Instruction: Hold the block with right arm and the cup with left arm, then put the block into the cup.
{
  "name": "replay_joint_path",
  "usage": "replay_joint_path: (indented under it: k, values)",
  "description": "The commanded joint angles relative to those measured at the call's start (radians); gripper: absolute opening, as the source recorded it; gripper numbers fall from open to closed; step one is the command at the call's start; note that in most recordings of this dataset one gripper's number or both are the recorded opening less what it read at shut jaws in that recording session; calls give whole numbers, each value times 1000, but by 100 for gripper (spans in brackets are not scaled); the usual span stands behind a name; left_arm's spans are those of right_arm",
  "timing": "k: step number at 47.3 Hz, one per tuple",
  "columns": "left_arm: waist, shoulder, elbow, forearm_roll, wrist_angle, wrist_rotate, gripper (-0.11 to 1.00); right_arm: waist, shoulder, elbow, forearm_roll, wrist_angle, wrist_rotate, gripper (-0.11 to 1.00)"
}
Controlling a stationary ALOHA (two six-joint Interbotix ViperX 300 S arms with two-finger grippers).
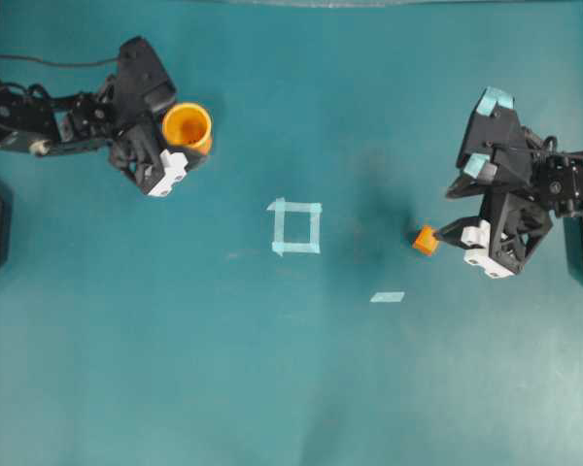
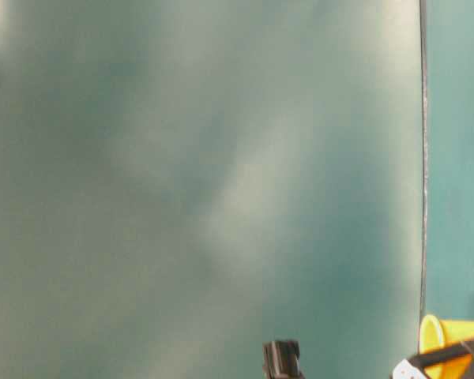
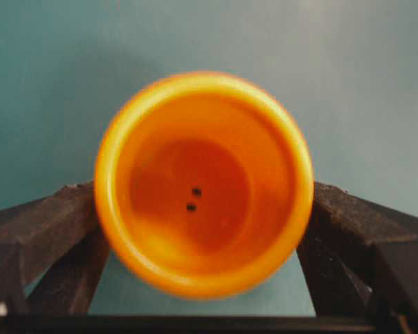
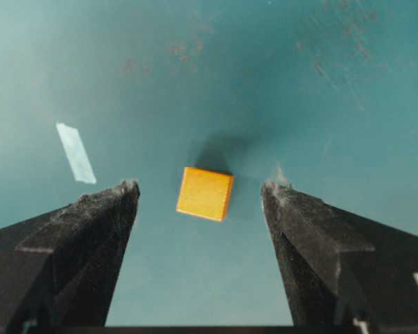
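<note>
The cup stands upright at the table's far left, between the left gripper's wide-apart jaws; light, stiff plastic, probably slick, so clamp its wall below the rim. The block lies below the right gripper's spread jaws, untouched; rigid, take 2 flat faces.

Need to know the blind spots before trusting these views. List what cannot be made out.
- Table-level view: the cup is cut off by the bottom and right edges; the block is not in frame.
- Left wrist view: the cup's rim is blurred, so contact with the left pincer's fingers is unclear.
- Overhead view: the left pincer hides the cup's base.
</note>
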Motion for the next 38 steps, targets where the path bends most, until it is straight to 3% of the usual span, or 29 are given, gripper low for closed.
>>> replay_joint_path:
  k: [1, 17, 29, 38]
  values:
    - [3, 0, -31, 0, -8, 2, 89, 0, -6, -25, -3, -9, 2, 68]
    - [-12, -5, -11, 2, -3, 0, 82, 0, 15, -28, -6, 38, 3, 68]
    - [-118, -8, -41, 2, 49, 0, 81, 0, 106, -63, -49, 152, 6, 68]
    - [-193, -5, -80, 0, 114, 0, 80, 0, 160, -87, -55, 132, 6, 68]
